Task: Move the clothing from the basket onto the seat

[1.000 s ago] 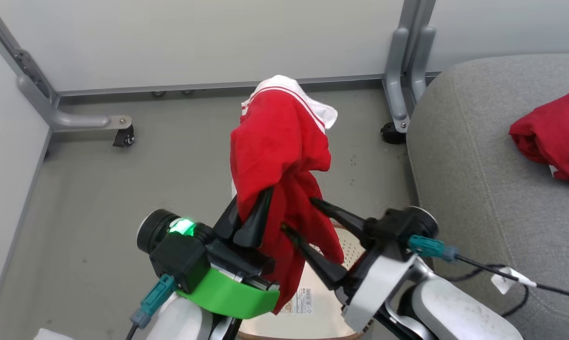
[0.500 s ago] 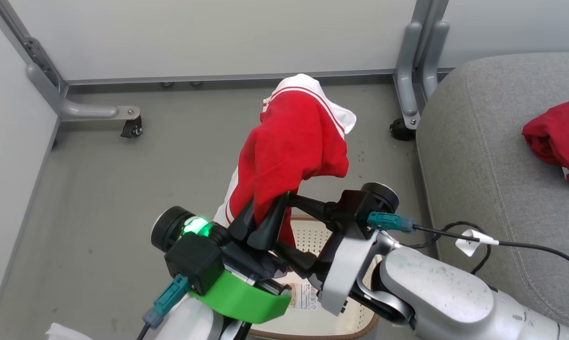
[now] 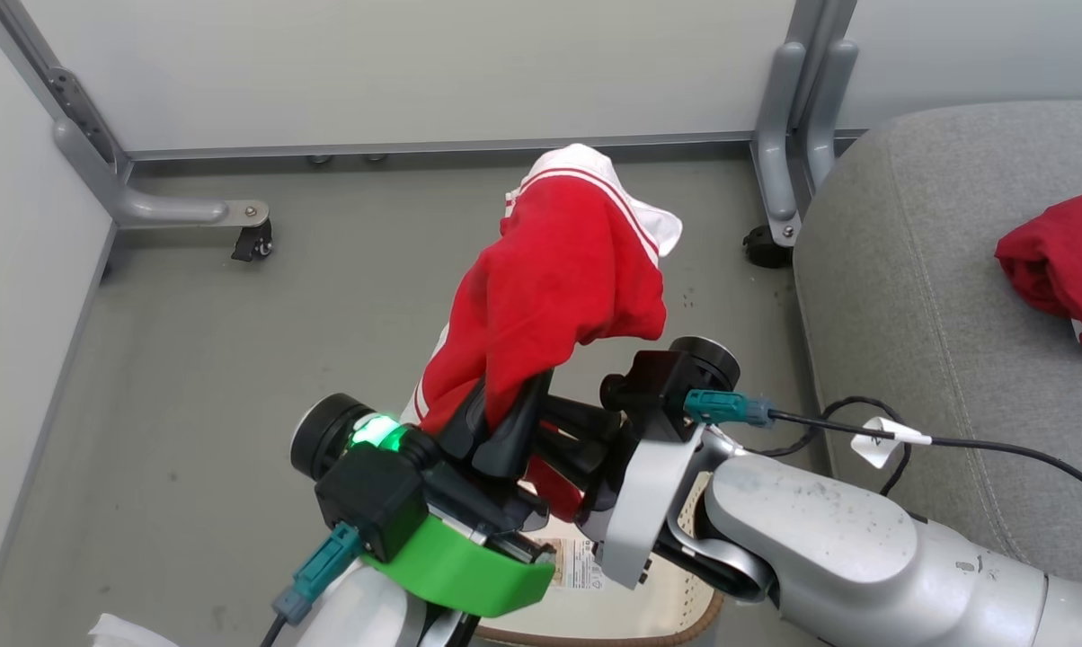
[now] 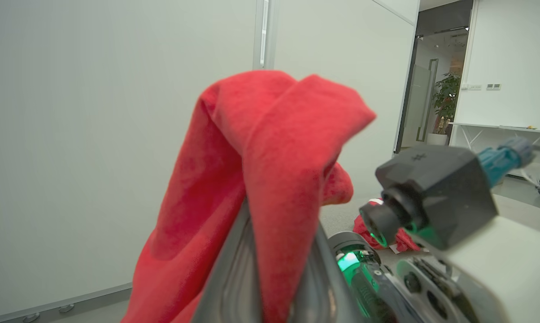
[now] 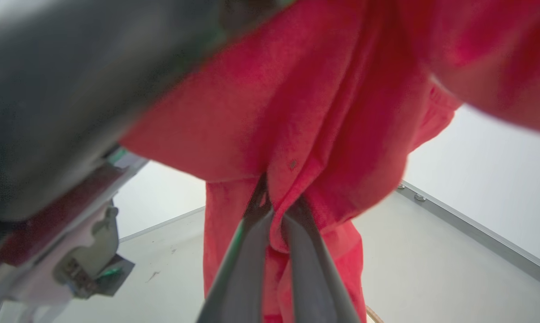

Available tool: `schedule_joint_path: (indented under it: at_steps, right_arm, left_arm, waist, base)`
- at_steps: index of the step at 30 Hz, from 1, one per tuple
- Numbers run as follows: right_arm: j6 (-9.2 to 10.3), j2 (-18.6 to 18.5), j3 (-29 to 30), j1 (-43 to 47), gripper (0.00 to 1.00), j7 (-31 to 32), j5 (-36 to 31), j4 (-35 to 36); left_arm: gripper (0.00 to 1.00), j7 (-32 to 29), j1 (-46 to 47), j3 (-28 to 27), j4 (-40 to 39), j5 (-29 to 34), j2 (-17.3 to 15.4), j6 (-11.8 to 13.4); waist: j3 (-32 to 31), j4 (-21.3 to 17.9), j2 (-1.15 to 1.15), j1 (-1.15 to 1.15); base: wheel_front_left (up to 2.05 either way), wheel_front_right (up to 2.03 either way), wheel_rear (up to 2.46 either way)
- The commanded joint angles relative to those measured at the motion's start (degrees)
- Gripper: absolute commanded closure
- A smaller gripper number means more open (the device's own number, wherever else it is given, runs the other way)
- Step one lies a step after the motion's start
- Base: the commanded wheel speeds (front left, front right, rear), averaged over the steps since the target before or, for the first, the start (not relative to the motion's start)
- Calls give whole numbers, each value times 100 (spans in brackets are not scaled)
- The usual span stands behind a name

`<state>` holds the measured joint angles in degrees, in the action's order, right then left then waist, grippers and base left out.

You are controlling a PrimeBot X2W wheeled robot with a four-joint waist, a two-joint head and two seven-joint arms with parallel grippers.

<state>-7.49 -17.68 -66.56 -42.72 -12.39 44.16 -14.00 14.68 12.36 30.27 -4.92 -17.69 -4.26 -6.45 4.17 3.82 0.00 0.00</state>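
Held garment: a soft bright red fabric garment with white stripes and white trim (image 3: 559,279), raised at the centre of the head view. Its white-trimmed end is uppermost and its loose end trails down between the arms.
Other garment: a crumpled red fabric piece (image 3: 1058,270) at the right edge, lying on the seat.
Seat: a large grey woven upholstered cushion (image 3: 909,296) filling the right side of the frame.
Basket: a cream-white perforated plastic laundry basket with a brown rim (image 3: 685,589), at bottom centre beneath both arms.
Left gripper (image 3: 514,395): fingers pressed together on a bunched fold, with the cloth draped over its tips; the left wrist view shows red fabric squeezed between them (image 4: 279,233).
Right gripper (image 3: 550,440): in the right wrist view its fingers are drawn tight, pinching a lower fold (image 5: 270,206).
Handling: likely light and wholly limp. It sags from whatever point is held, is not fragile, and has a matt weave that should give fair friction.
Where to hold: a thick gathered fold looks safer than a single layer or the trim edge, which could slide out.
Risk: the hanging tail may snag on the basket rim or an arm on the way to the right.
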Motion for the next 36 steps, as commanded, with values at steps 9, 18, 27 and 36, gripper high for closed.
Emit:
schedule_joint_path:
  at_steps: [9, 18, 27, 36]
  right_arm:
    - [0, -47, -180, -197, 100, -181, 219, -139]
    - [0, -29, -22, -207, 100, -266, 195, -211]
    - [0, -44, 198, -99, 100, -294, 80, -330]
    - [0, -63, 417, 70, 100, -286, -6, -412]
  left_arm:
    - [100, 5, 79, -14, 45, -26, -76, 81]
    - [0, -50, -51, -104, 13, 57, -162, 311]
    - [0, -545, -375, -57, -154, 181, -669, 345]
    - [0, -943, -890, 96, -313, 125, -1033, 331]
  waist:
    - [-7, -8, 0, 0]
    - [-34, 8, 0, 0]
    - [-60, 71, 0, 0]
    - [-44, 139, 0, 0]
  base:
    - [0, 0, 0]
    - [0, 0, 0]
    - [0, 0, 0]
    - [0, 0, 0]
